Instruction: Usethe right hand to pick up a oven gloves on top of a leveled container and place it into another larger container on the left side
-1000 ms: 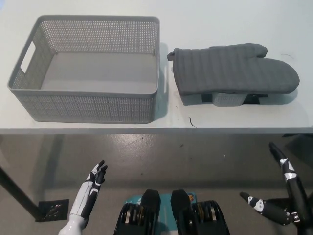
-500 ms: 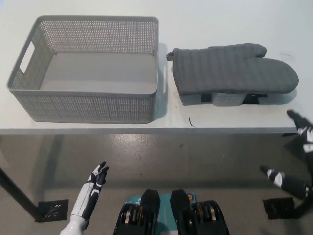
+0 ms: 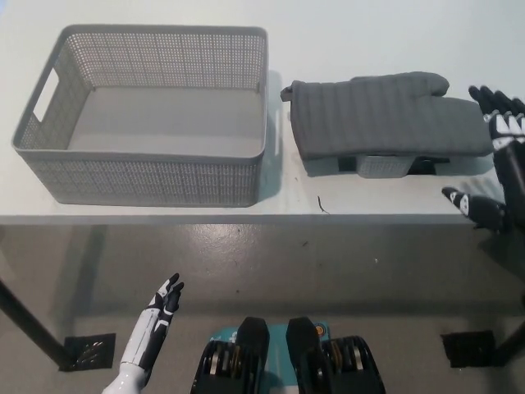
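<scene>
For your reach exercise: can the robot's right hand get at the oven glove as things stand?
Probably yes: the right hand is open at the oven glove's right end, with nothing between them.

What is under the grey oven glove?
A small grey container supports the oven glove. Only its front edge shows below the glove; the rest, including any contents, is covered.

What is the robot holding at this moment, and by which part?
Nothing is held. The right hand is open at the fingertip end of the oven glove, not gripping it. The left hand rests open, low below the table edge.
</scene>
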